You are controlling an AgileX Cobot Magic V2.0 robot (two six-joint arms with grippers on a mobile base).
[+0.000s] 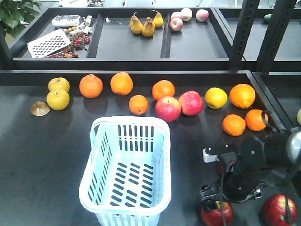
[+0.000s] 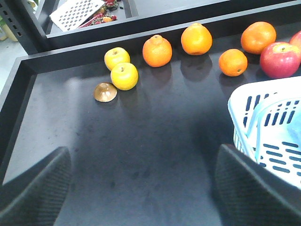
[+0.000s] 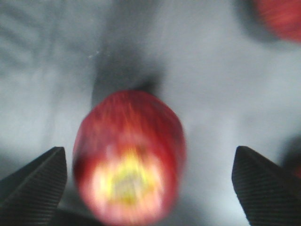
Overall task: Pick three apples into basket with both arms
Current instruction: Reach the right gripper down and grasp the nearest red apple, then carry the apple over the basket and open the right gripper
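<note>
The pale blue basket [image 1: 124,169] stands empty at the front middle of the table; its corner [image 2: 268,127] shows at the right of the left wrist view. Two dark red apples lie front right, one [image 1: 215,214] under my right arm and one [image 1: 278,210] further right. My right gripper [image 3: 149,155] is open and low over the table, with a blurred apple [image 3: 129,155] between its fingers and nearer the left one. Another apple [image 3: 280,16] sits beyond. My left gripper [image 2: 146,188] is open over bare table left of the basket, holding nothing.
Behind the basket runs a row of oranges [image 1: 122,83], two yellow fruits [image 1: 58,99], two pink-red apples [image 1: 168,108] and a brown half-shell [image 1: 40,108]. A raised rim [image 1: 141,71] separates the far trays, which hold pears [image 1: 148,27]. Black posts [image 1: 244,33] stand back right.
</note>
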